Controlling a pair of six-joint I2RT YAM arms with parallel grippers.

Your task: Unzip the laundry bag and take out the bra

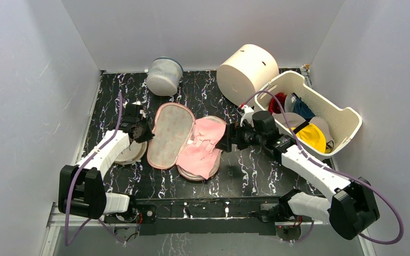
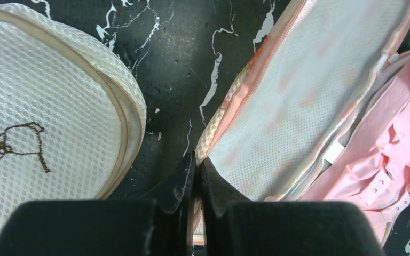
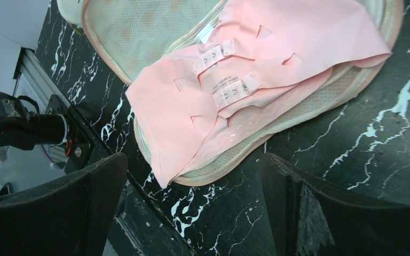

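Note:
The laundry bag [image 1: 170, 136] lies unzipped and spread open like a clamshell, pale lining up. The pale-pink bra [image 1: 202, 146] lies on its right half, hooks and straps showing. My left gripper [image 1: 143, 132] is shut on the rim of the open left flap; in the left wrist view the fingers [image 2: 197, 160] pinch the salmon edge of the bag [image 2: 309, 90], with the bra [image 2: 400, 144] at the right. My right gripper [image 1: 225, 137] is open and empty just right of the bag. In the right wrist view it [image 3: 192, 165] hovers over the table beside the bag's rim [image 3: 299, 112] and the bra [image 3: 256, 80].
A round beige disc with a brown line drawing [image 1: 127, 153] lies under my left arm, also in the left wrist view [image 2: 42, 122]. A mesh cylinder with a blue rim [image 1: 164, 76] and a cream drum [image 1: 247, 72] stand at the back. A white basket [image 1: 352, 114] with coloured garments stands at the right.

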